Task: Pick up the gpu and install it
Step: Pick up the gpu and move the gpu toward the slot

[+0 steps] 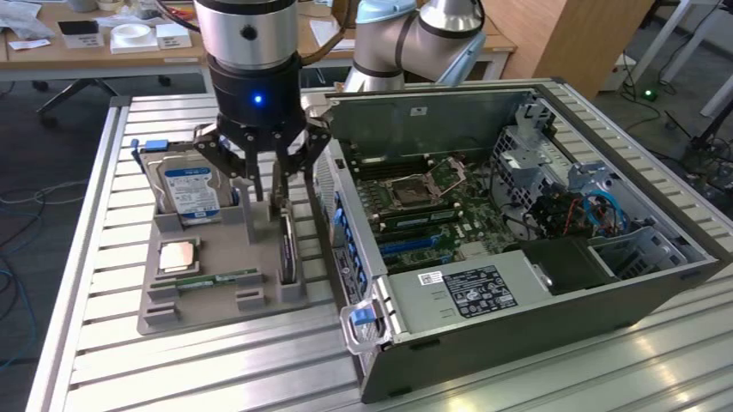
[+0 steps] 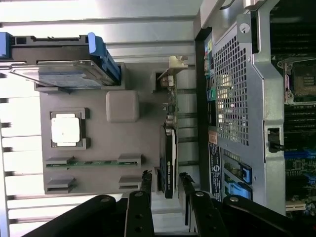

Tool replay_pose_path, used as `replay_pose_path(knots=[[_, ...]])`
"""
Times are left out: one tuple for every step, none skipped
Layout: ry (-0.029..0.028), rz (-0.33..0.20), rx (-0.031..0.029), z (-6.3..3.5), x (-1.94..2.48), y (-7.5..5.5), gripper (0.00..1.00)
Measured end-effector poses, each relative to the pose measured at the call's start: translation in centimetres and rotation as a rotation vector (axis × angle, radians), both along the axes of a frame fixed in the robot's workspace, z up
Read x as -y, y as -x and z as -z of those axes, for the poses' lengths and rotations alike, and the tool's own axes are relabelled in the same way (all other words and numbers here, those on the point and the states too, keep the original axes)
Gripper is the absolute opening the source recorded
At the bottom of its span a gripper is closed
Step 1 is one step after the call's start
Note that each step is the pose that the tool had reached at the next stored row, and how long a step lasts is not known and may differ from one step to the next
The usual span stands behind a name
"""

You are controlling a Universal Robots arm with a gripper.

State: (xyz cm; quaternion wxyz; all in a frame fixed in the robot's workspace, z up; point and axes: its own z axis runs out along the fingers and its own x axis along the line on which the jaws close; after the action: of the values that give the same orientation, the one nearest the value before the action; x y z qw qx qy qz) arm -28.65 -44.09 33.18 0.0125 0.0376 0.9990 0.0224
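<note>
**GPU card, thin green board with black cooler block, on edge beneath a spread black gripper**

The GPU stands in a slot of the grey plastic parts tray, on the side nearest the open grey metal computer case. The gripper hangs over one end of the card. Its fingers are well apart, one on each side of the board, clasping nothing. Whether they touch it cannot be told.
</note>
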Motion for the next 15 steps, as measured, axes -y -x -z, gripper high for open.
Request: replay_pose_path(knots=[[0.0, 0.0, 0.0, 0.18, -0.03, 0.0, 0.36], [0.0, 0.0, -0.0001, 0.36, -0.06, 0.0, 0.36], [0.0001, 0.0, -0.0001, 0.56, -0.09, 0.1, 0.36], [0.0, 0.0, -0.0001, 0.74, -0.12, 0.1, 0.36], [0.0, 0.0, -0.0001, 0.92, -0.14, 0.1, 0.36], [0.0001, 0.0, -0.0001, 1.1, -0.17, 0.1, 0.36], [0.0001, 0.0, -0.0001, 1.22, -0.18, 0.1, 0.36], [0.0002, 0.0, -0.0003, 1.25, -0.19, 0.1, 0.36], [0.0002, 0.0, -0.0003, 1.25, -0.19, 0.1, 0.36], [0.0003, 0.0, -0.0004, 1.25, -0.19, 0.1, 0.36], [0.0, 0.0, -0.0001, 1.27, -0.2, 0.2, 0.36], [-0.0005, 0.0, 0.0, 1.3, -0.26, 0.2, 0.36], [-0.0007, 0.0, 0.0001, 1.33, -0.34, 0.2, 0.36], [-0.0008, 0.0, 0.0, 1.34, -0.45, 0.2, 0.36], [-0.0008, 0.0, -0.0001, 1.36, -0.58, 0.2, 0.36]])
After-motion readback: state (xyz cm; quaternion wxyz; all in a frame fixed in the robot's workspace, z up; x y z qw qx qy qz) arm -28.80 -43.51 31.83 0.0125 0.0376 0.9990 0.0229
